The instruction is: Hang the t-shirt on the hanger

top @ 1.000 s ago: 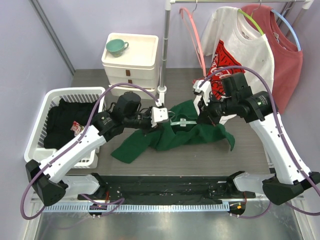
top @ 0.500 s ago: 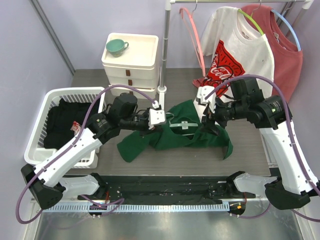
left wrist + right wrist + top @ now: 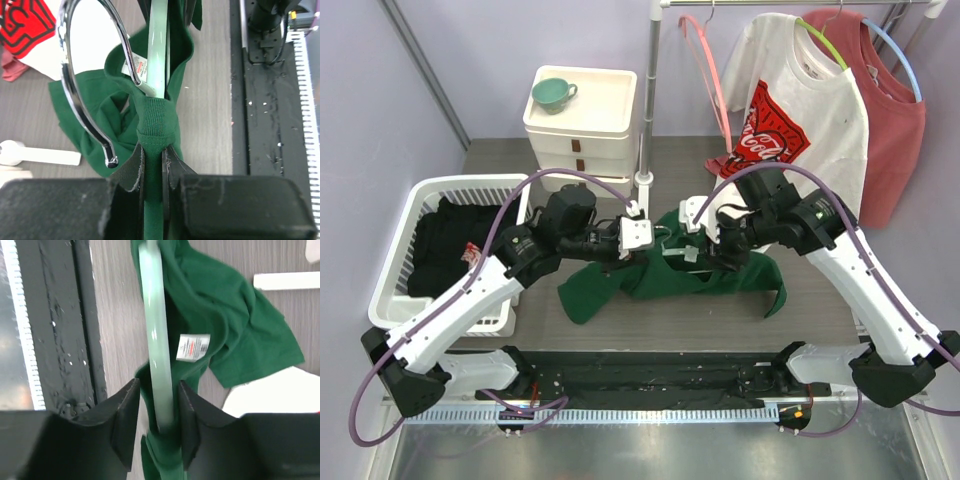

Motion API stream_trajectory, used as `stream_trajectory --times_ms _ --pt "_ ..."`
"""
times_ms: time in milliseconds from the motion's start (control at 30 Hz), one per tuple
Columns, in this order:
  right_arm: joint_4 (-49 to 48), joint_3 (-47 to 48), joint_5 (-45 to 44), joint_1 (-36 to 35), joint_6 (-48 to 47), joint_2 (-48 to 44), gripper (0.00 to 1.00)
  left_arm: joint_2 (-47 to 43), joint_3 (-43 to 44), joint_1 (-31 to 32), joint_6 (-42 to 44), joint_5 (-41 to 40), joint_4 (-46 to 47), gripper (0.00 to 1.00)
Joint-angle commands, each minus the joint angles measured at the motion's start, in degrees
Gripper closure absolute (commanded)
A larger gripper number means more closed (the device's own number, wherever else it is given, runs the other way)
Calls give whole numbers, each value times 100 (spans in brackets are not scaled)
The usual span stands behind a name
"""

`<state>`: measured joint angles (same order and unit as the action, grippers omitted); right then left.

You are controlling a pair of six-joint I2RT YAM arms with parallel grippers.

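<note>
You are partway through, with the threading begun but the shirt not yet sitting on the frame. The t-shirt (image 3: pixel 730 275) is held up bunched over the middle of the table (image 3: pixel 660 325), between the two arms, with one sleeve spreading to the near left and the hem trailing to the right.

Your left gripper (image 3: pixel 152 150) is clenching the ribbed collar together with the hanger (image 3: pixel 158 45), so the neckband is wrapping over the pale bar right at the fingers. The silver hook (image 3: pixel 70 85) is poking out through the neck opening on the far-left side, and the white label (image 3: pixel 192 346) is showing inside the neck. That part looks done: the hanger is inside the neck.

Your right gripper (image 3: pixel 157 390) is straddling one arm of the hanger with its jaws apart. The bar is sitting between them and green cloth is gathering around its end, but you are not visibly pinching either yet.

What seems left is pulling the cloth over both ends of the hanger so the shoulders seat, then smoothing the body. In the overhead view most of the hanger is hidden under cloth, so you cannot tell how far either shoulder is on.
</note>
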<state>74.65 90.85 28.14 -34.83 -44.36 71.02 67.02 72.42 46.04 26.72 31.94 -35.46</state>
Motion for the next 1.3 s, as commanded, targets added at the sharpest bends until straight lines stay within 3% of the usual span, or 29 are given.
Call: stream_trajectory --times_ms 0,67,100,167,300,400,500,633,667,767,833,967,1100,1267 --pt "-618 118 112 -235 454 8 69 30 378 45 -351 295 286 100" --pt "-645 82 113 -235 551 -27 93 -40 343 45 -352 251 242 100" --pt "-688 73 -79 -226 621 -53 99 -75 317 45 -413 112 233 99" --pt "-724 21 -273 -226 657 -184 99 -145 211 19 -475 -3 137 95" --pt "-829 -58 -660 -244 823 -571 99 -540 -96 -218 -519 -319 -276 57" --pt "-821 -102 -827 -235 964 -896 99 -717 -290 -709 -493 -409 -750 56" --pt "-812 -216 -872 -235 1078 -1108 99 -691 -246 -1263 -177 -119 -1576 63" --pt "-786 -269 -933 -235 1368 -1415 99 -830 -299 -1729 35 -48 -1929 64" --pt "-786 -278 -968 -235 1429 -1468 99 -884 -290 -1748 -26 -13 -1860 61" --pt "-646 -217 -1239 -226 1789 -1635 99 -1042 -185 -1748 -175 83 -1675 37" --pt "-409 -182 -1442 -226 2044 -1836 99 -1051 -71 -1748 -229 84 -1613 30" --pt "57 -181 -2285 169 2133 -2171 99 -920 123 -1748 -273 -21 -1560 4" --pt "278 -611 -3845 661 2396 -2373 99 -726 289 -1748 -342 92 -1368 0" --pt "-20 -1226 -4923 1214 2704 -2506 99 -410 492 -1739 -466 417 -1200 0"
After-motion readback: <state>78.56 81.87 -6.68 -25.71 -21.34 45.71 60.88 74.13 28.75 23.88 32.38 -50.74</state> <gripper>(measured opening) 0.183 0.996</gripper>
